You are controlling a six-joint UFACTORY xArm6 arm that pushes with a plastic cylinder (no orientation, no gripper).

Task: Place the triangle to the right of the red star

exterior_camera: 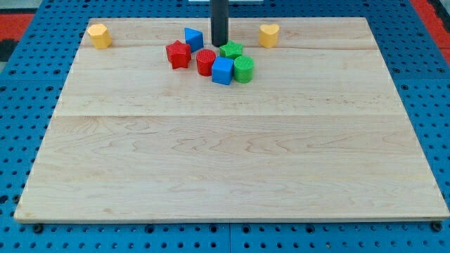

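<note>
Blocks sit bunched near the frame's top centre, so watch your spacing. Going left to right: a yellow block (pixel 100 35) at upper left, the red star (pixel 178 54), the blue triangle (pixel 193 38) just above and right of it, a red cylinder (pixel 205 62), a blue cube (pixel 222 71), my tip (pixel 219 44), a green star (pixel 230 50), a green cylinder (pixel 244 69) and a yellow heart (pixel 268 34). You have no pincer here; the rod holds nothing. Risk, as I judge it: the cylinder fills the star's right side, so pushing the triangle down may scatter the cluster.
</note>
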